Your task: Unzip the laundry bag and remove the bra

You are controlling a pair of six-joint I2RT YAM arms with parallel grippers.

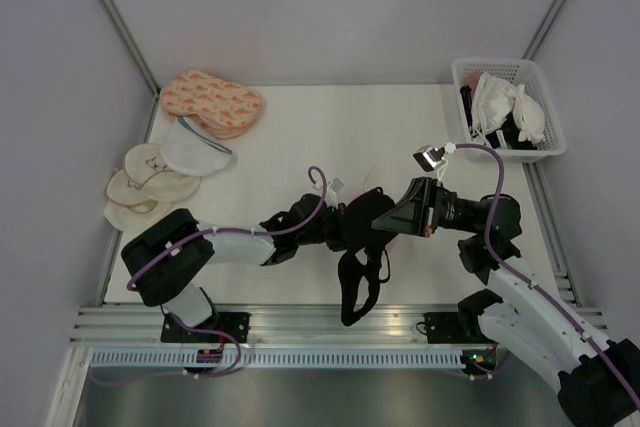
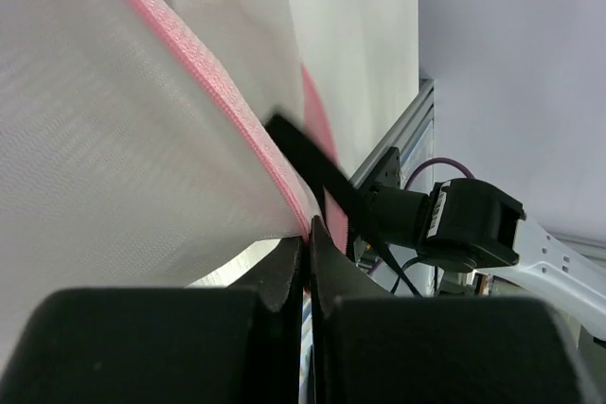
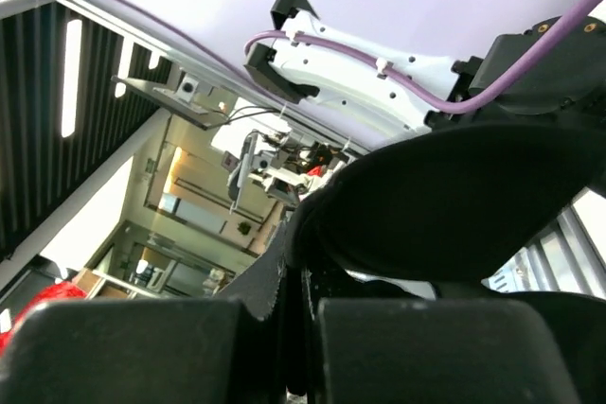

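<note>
In the left wrist view the white mesh laundry bag (image 2: pixel 114 139) fills the left side, its pink zip rim (image 2: pixel 218 92) running down into my left gripper (image 2: pixel 308 234), which is shut on that rim. A black bra strap (image 2: pixel 312 153) comes out past the zip. My right gripper (image 3: pixel 294 276) is shut on the black bra's cup (image 3: pixel 454 205). From above, the left gripper (image 1: pixel 335 225) and right gripper (image 1: pixel 385 219) meet mid-table, and the bra (image 1: pixel 358 277) hangs down from them toward the near edge. The bag is hidden under them there.
A white basket (image 1: pixel 545 112) holding white padded bras (image 1: pixel 510 107) stands at the back right. Peach patterned pads (image 1: pixel 210 102), a white mesh pouch (image 1: pixel 195 150) and cream round pads (image 1: pixel 145 182) lie at the back left. An aluminium rail (image 1: pixel 300 322) runs along the near edge.
</note>
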